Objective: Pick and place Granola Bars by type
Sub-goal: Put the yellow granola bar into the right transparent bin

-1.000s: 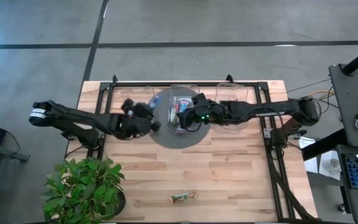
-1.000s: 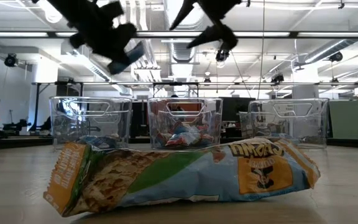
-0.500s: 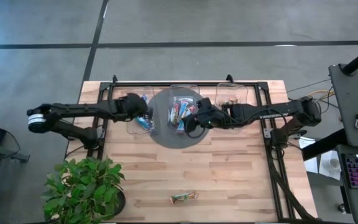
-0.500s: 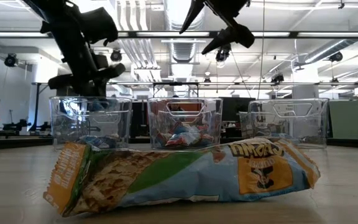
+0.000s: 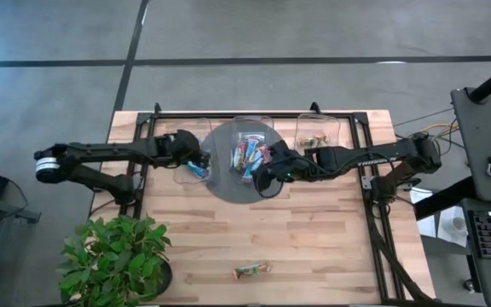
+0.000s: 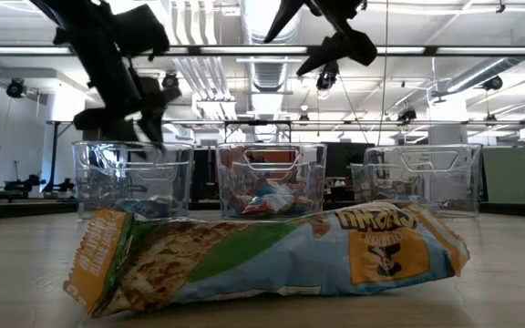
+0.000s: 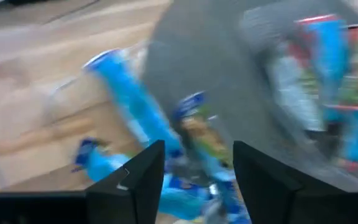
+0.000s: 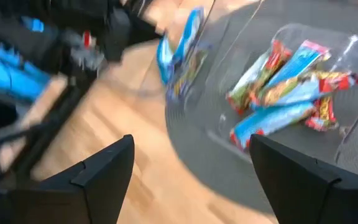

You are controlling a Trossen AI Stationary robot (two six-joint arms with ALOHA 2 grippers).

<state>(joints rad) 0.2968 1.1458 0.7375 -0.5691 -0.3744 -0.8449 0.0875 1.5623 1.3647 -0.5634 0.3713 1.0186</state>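
Observation:
My left gripper [image 5: 199, 159] [image 7: 194, 180] hangs open over the left clear bin [image 5: 180, 175], with blue-wrapped granola bars [image 7: 135, 112] loose in the bin below its fingers. My right gripper [image 5: 262, 181] [image 8: 194, 180] is open and holds nothing, just on the near side of the middle bin [image 5: 250, 128], which holds several multicoloured bars [image 8: 284, 87]. The right bin [image 5: 333, 128] holds a few brown bars [image 5: 316, 136]. One more bar [image 5: 252, 269] [image 6: 262, 255] lies flat near the table's near edge.
The three bins stand in a row at the table's far side. A round grey mat [image 5: 228, 189] lies under the middle bin. A potted plant [image 5: 113, 256] stands at the near left corner. Bare wood lies between the bins and the lone bar.
My left gripper has carried a blue bar toward the table's far left, come down over the left bin, opened and let the bar go; its fingers now hold nothing. My right gripper has drawn back from over the middle bin toward the near edge.

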